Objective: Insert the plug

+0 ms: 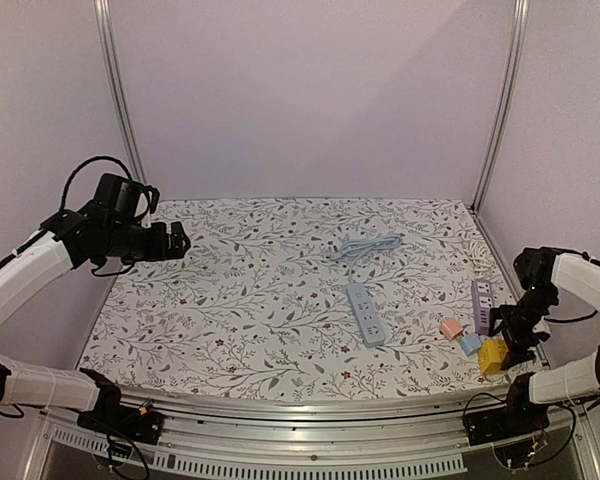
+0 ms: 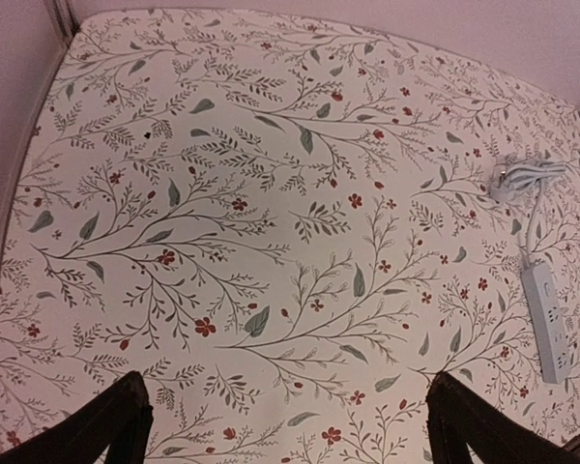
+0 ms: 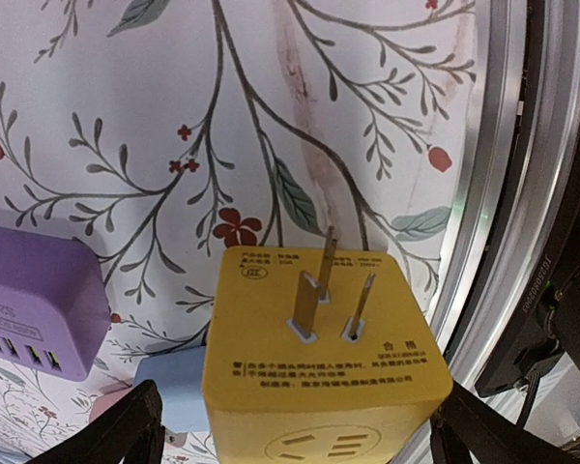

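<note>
Flowered cloth covers the counter (image 1: 230,320) inside pale walls, and at its near right corner, close to the metal edge rail (image 3: 498,145), sits the yellow plug (image 3: 324,358). I judge it a hard plastic block: stiff, fairly light, with smooth sides that could slide under a weak pinch. I would take it by two opposite flat sides, low on the body, and keep clear of the three thin prongs, which look like the only part that might bend. It is a rounded cube, bright yellow, with the flat metal prongs standing up toward my wrist camera, black print around them and socket slots on a side face. The right fingers (image 3: 126,435) stand wide on either side of it; I cannot see either one pressing on it, so I call it not yet held. Just beside the plug lie a blue cube (image 1: 470,343), a pink cube (image 1: 451,327) and a purple strip (image 1: 482,305). Well apart, mid-counter, lies the pale power strip (image 1: 365,313) with its bundled cord (image 1: 365,245) beyond. The left fingers (image 2: 116,425) hang wide and empty over the far left side.
</note>
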Available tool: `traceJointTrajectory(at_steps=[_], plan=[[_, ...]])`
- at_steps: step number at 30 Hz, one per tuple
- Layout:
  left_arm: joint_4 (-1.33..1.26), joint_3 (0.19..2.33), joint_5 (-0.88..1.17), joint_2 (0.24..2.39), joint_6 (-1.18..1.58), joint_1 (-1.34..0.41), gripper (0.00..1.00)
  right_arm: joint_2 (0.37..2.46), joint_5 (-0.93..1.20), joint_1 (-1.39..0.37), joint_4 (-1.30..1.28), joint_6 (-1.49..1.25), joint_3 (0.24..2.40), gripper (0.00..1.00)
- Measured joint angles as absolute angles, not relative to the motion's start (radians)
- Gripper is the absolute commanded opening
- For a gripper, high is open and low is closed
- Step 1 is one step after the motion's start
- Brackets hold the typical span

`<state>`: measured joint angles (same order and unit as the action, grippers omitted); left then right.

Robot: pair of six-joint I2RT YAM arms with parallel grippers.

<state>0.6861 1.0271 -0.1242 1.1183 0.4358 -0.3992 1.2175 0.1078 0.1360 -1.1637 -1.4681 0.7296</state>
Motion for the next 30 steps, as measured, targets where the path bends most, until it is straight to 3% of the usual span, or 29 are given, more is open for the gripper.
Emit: traceJointTrajectory(at_steps=[11, 30], plan=[[0.712, 1.028, -0.134, 1.112, 0.438, -0.399, 1.00, 1.232, 0.118, 0.155, -1.067, -1.452, 0.691, 0.43], [0.719, 1.028, -0.139, 1.113, 0.438, -0.399, 0.99, 1.191, 0.088, 0.158, -1.125, -1.419, 0.800, 0.00]])
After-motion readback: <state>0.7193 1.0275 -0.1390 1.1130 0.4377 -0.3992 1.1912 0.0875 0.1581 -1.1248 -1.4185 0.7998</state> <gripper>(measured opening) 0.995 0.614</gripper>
